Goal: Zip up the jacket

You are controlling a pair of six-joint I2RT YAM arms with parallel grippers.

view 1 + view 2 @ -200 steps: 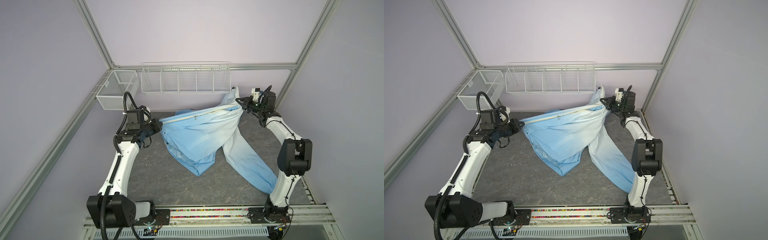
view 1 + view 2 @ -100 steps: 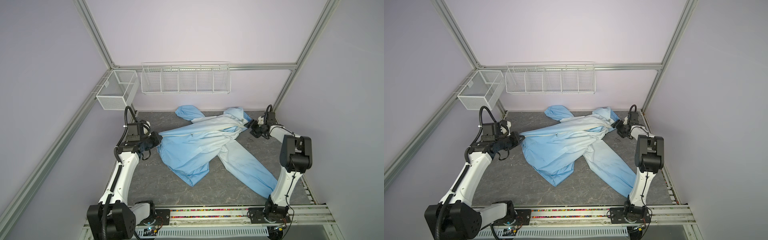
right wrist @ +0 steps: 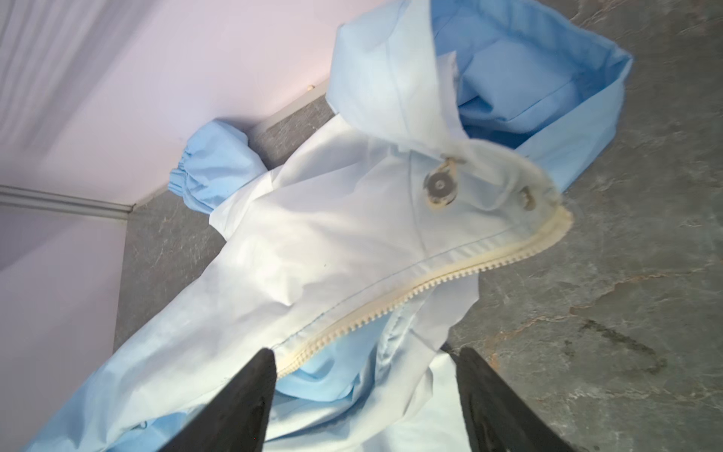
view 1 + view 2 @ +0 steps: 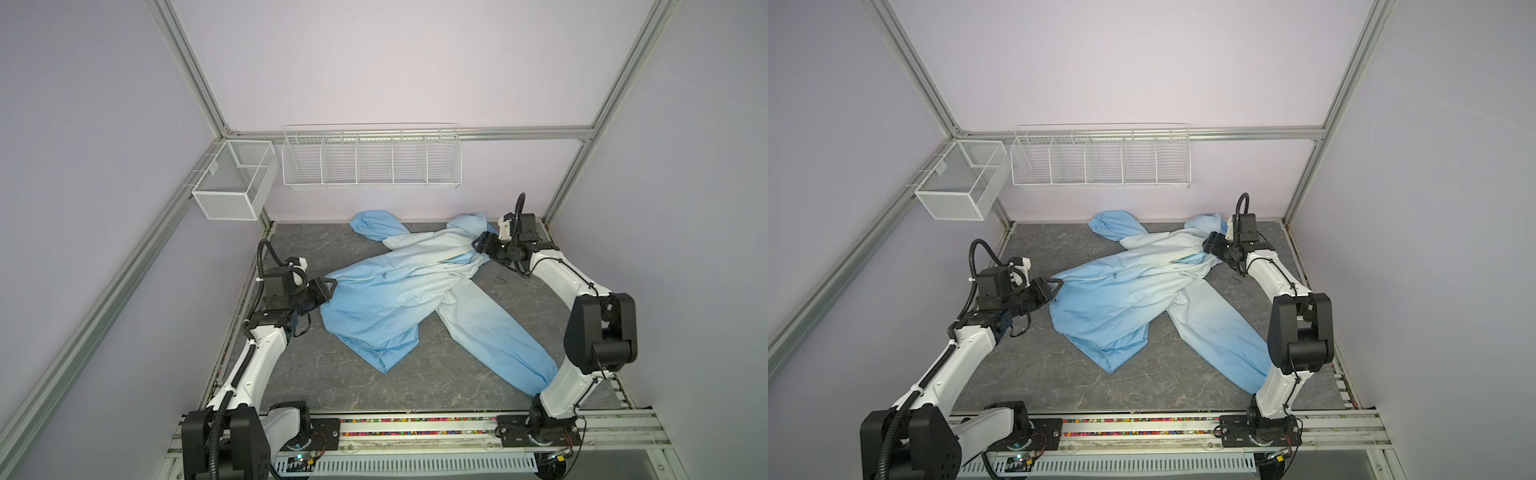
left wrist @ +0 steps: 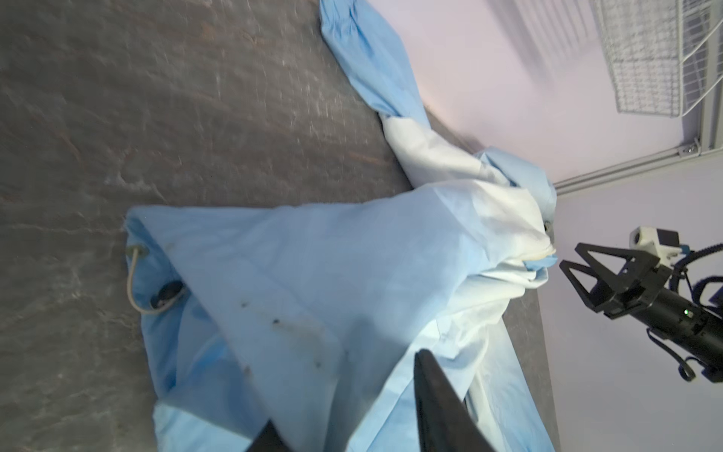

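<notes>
The light-blue hooded jacket [image 4: 386, 299] lies rumpled, sleeves splayed apart.

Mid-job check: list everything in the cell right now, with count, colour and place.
jacket: one, light blue fading to whitish, lying mid-table, hood toward the back right
zipper: one, cream, undone at the collar
table: one, grey marbled, under the jacket
mesh basket: one, white, back-left corner
wire rack: one, white, divided, on the back wall
left gripper: one, black, open, at the jacket's left edge
right gripper: one, black, open, by the collar
</notes>
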